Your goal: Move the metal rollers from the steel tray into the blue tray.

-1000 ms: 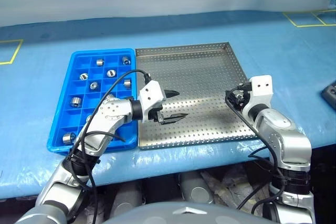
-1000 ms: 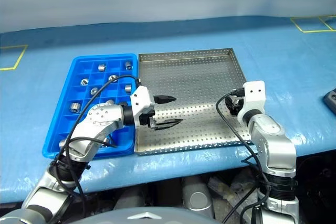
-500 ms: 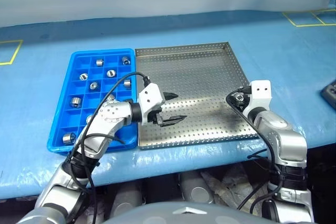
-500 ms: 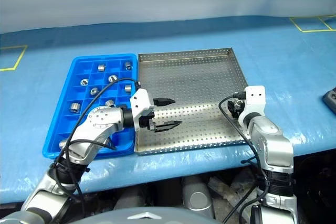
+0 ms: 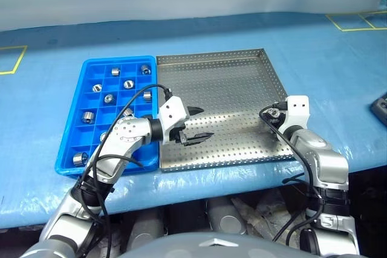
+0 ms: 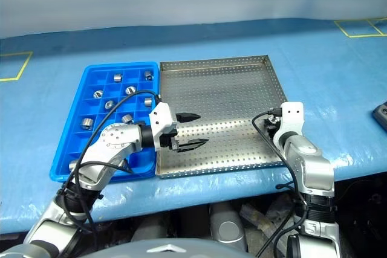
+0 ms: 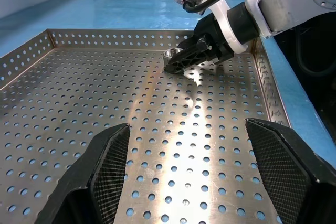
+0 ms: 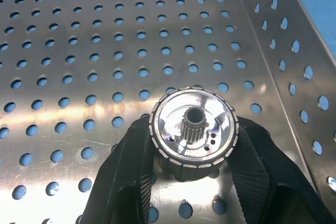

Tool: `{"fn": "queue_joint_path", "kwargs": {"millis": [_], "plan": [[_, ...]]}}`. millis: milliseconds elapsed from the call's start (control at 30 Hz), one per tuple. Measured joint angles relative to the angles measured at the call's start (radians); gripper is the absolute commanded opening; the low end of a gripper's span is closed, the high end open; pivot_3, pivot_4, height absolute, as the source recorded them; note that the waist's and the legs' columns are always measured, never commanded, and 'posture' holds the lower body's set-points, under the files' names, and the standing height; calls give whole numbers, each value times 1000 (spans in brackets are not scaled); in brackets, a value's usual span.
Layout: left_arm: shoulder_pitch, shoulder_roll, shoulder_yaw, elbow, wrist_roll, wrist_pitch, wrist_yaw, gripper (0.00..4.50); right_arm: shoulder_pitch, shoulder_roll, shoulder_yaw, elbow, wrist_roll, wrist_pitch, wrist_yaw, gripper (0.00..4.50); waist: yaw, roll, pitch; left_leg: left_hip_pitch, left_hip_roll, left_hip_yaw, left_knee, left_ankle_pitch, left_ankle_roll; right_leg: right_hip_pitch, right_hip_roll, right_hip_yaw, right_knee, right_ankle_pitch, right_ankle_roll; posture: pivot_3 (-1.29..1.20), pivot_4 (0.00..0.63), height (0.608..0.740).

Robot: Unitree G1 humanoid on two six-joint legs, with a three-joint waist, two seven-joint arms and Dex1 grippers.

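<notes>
Two right fingers (image 8: 191,182) clamping one metal roller (image 8: 192,132) on steel tray (image 5: 230,83), left fingers (image 5: 195,124) spread

**Blue, silver and black**

The steel tray (image 5: 224,83) is shiny silver, dotted all over with round holes. The blue tray (image 5: 72,119) is bright blue with a square grid holding silver metal rollers (image 5: 128,84). The desk (image 5: 48,107) is blue with yellow line markings. Claw fingers (image 8: 131,182) are black.
</notes>
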Motion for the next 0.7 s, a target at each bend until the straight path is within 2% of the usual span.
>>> {"fn": "queue_joint_path", "kwargs": {"millis": [233,333,500,700], "plan": [[14,4,2,-12,-1,2,5,3859,-8,0,16,-5,0,-14,12,1699,-1,0,0,0,0,1,0,0,0,0,0,1,0,0,0,-193,150,740],[57,31,23,-67,-5,9,16,3859,-18,-1,66,-62,13,-17,57,1699,-5,0,0,0,1,1,0,0,0,-2,1,1,0,0,0,-188,150,740],[219,155,146,-221,-20,57,38,3859,-78,-27,214,-163,45,-75,207,1699,-5,0,0,1,3,1,0,0,0,-2,2,0,0,0,0,-117,150,740],[364,204,345,-393,-66,115,95,3859,-187,-27,354,-143,57,-125,355,1699,38,-1,1,0,2,0,0,0,0,-2,0,-2,-1,0,-1,-13,150,740]]}}
